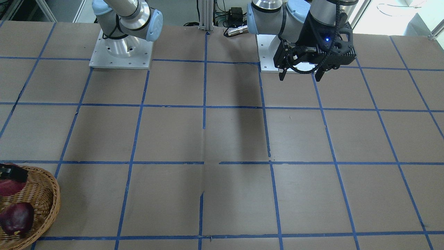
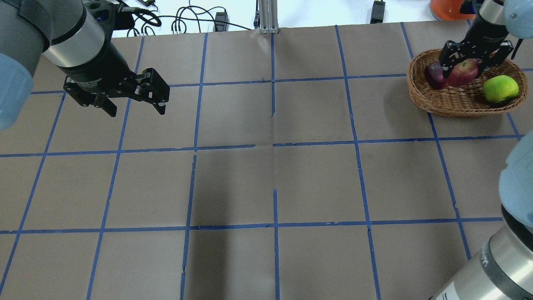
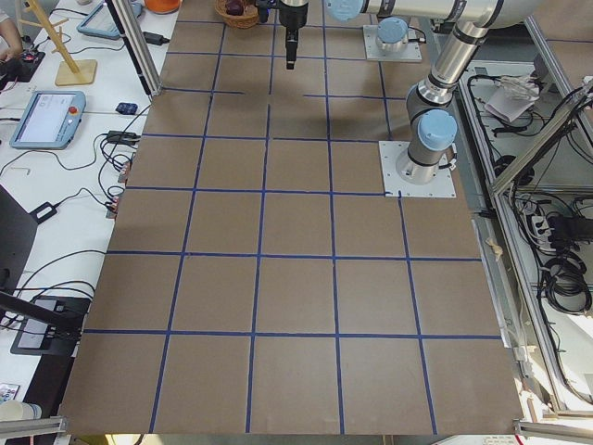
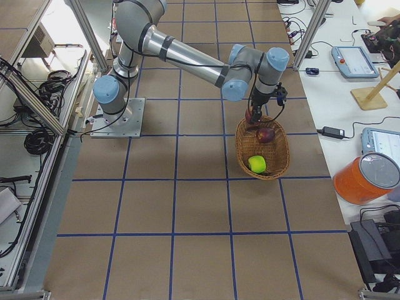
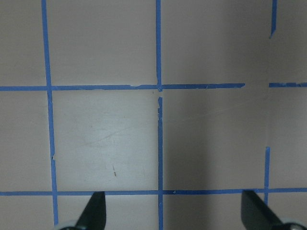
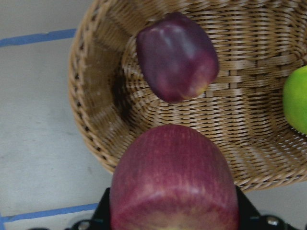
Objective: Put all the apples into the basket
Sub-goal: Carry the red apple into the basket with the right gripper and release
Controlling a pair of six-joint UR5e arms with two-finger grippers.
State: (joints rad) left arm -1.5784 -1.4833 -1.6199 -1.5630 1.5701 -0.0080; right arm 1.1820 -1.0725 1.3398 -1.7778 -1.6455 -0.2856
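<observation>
Two apples [image 2: 500,88] sit in the basket [image 2: 454,106]; right fingers [image 2: 445,68] pinch the third apple [image 2: 464,73] above it, for dropping; left fingers [image 2: 160,106] spread.

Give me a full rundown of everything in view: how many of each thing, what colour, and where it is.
basket: one, tan woven wicker, at the table's far right in the overhead view.
dark purplish apple: one, lying inside the basket at one end.
green apple: one, bright green, inside the basket at the other end.
red apple: one, lighter red, held over the basket.
table: one, brown, with a grid of blue tape.
orange tub: one, on the bench beside the table.
left tool: one, black, open and empty, above bare table.
right tool: one, black, shut on the red apple.
</observation>
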